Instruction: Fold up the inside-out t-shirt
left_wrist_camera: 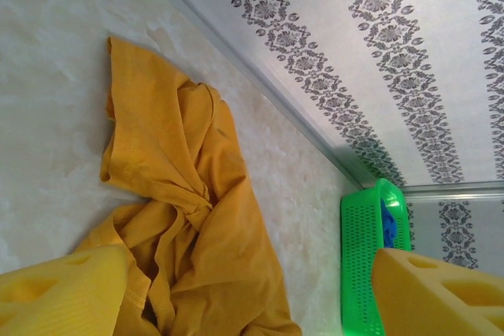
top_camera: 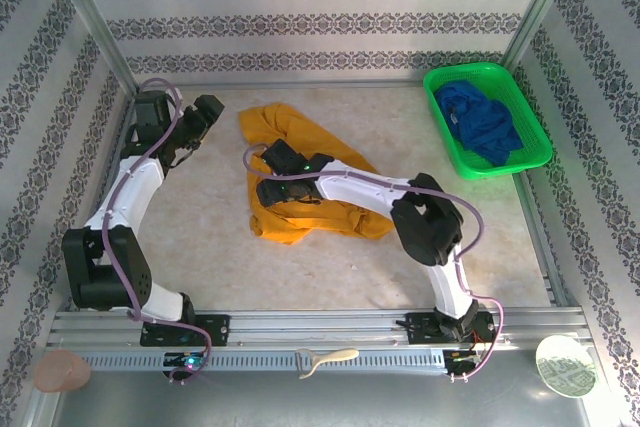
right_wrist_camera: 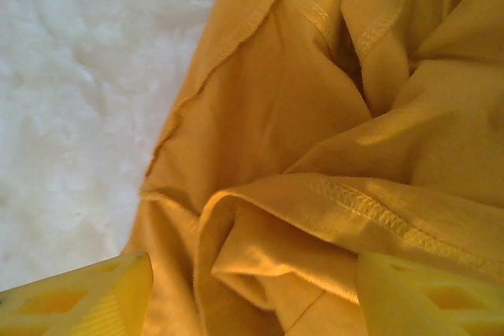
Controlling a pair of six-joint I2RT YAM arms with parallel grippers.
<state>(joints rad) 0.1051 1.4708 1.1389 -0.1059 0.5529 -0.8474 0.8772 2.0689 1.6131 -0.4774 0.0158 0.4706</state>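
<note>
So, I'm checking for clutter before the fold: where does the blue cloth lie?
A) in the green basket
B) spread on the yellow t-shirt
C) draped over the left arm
A: the blue cloth sits bunched inside the green basket at the table's far right corner, apart from the t-shirt.

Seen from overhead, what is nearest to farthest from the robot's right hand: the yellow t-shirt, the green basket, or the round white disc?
1. Yellow t-shirt: directly under the right hand, in the middle.
2. Green basket: back right corner.
3. Round white disc: front right corner, clearly farthest.
</note>
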